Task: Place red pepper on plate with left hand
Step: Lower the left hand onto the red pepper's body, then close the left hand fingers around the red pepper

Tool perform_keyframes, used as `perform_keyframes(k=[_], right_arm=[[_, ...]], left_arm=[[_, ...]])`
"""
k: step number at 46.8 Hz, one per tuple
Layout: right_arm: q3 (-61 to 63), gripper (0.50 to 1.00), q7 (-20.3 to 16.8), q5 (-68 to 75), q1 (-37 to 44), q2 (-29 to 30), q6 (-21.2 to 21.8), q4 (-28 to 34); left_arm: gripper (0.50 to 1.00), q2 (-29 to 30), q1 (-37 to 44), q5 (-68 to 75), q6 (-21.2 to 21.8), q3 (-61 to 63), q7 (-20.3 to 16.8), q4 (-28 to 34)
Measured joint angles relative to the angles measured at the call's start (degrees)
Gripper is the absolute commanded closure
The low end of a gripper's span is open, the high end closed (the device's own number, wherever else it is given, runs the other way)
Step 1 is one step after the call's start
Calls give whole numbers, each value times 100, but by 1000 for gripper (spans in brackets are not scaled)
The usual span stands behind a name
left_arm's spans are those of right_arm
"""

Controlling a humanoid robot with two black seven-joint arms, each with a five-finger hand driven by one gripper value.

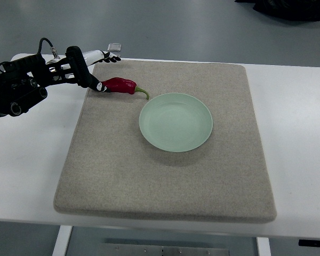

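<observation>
Red pepper is pinched only at its blunt end by the left hand, so it could slip short of the plate.

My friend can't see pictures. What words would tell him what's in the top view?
A robot's left hand, reaching in from the left, pinches the end of a red pepper lying on a beige mat, its green stem pointing at the empty pale green plate beside it. The mat covers a white table.
</observation>
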Motion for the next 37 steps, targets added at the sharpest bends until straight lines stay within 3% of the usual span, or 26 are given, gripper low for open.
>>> perform_keyframes(k=[37], right_arm=[[0, 568, 0, 1, 0, 0, 0, 0]], left_arm=[[673, -522, 47, 12, 9, 2, 1, 505]])
